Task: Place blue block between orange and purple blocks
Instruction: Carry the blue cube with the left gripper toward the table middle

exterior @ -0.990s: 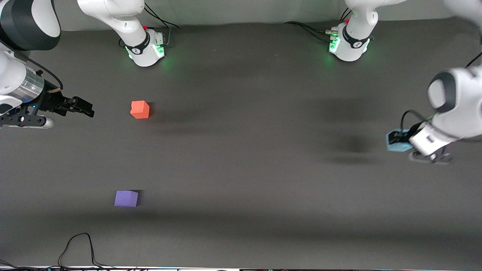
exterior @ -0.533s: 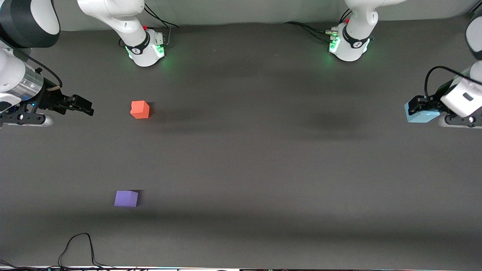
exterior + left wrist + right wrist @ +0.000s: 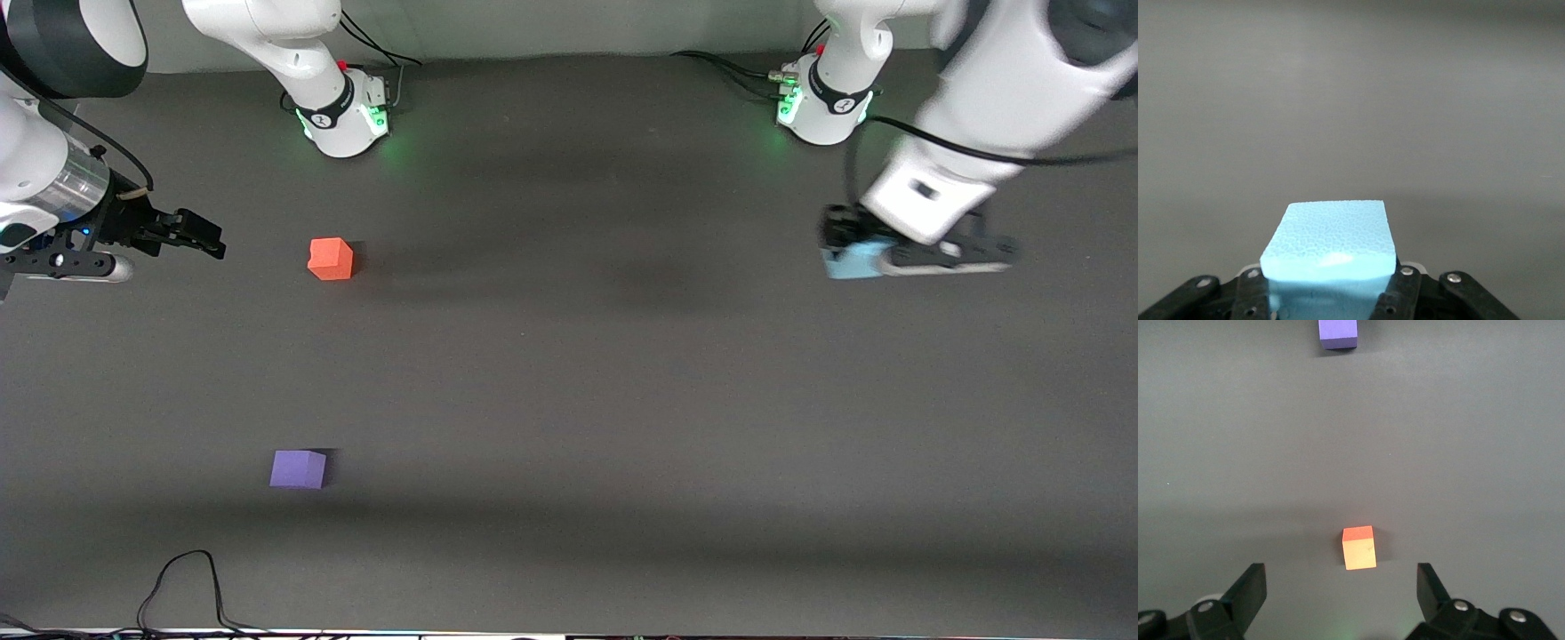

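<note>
Left gripper (image 3: 846, 242): clamped on the blue block (image 3: 852, 261), 1 finger on each of 2 opposing sides; in the left wrist view the block (image 3: 1331, 250) sits between the black fingers (image 3: 1399, 293) with its top face showing.
Left arm pose: reaches down from its base at the left arm's end of the table, wrist angled toward the table's middle; gripper and block are in the air over bare table surface (image 3: 622, 373) near that base.
Right gripper (image 3: 197, 238): fingers spread wide, holding nothing; in the right wrist view the 2 fingertips (image 3: 1251, 587) stand well apart, with the orange block (image 3: 1358, 547) seen between them farther off.
Right arm pose: waits at the right arm's end of the table, gripper pointing toward the orange block (image 3: 330, 259), not touching it.
Blocks, count: 3 (1 blue, 1 orange, 1 purple).
Orange block: on the table, toward the right arm's end.
Purple block (image 3: 298, 468): on the table, nearer the front camera than the orange one, well apart from it.
Blue block, location: held aloft, well apart from both other blocks.
Arms, count: 2.
</note>
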Action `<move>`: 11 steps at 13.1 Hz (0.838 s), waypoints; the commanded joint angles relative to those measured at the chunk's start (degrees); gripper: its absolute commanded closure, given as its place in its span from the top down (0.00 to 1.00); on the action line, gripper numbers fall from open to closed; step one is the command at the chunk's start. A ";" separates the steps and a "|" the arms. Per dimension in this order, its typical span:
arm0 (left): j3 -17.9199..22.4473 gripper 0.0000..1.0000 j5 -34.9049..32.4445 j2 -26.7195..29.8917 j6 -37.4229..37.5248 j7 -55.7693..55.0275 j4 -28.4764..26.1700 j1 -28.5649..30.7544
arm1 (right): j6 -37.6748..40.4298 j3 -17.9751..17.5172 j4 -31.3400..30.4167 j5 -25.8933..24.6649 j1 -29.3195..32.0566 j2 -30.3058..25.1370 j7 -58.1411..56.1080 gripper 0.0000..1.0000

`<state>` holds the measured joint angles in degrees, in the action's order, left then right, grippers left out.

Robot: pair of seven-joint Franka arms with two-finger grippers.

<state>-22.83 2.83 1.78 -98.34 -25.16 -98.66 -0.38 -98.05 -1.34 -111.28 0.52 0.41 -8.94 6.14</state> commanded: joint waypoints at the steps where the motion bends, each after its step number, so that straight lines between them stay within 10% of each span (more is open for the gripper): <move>1: -2.47 0.00 0.86 -6.07 3.16 -6.55 8.73 -4.26 | -1.96 -0.07 -4.37 -0.26 -0.50 -3.09 0.45 1.00; 11: -2.48 0.00 -12.04 -29.97 -13.17 -25.71 15.08 -20.79 | -2.58 0.63 -4.65 -0.17 0.29 -3.27 -1.40 1.00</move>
<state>-25.87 -5.19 -22.96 -109.60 -46.41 -86.20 -18.21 -99.19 -0.90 -115.11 0.52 0.71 -11.76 5.87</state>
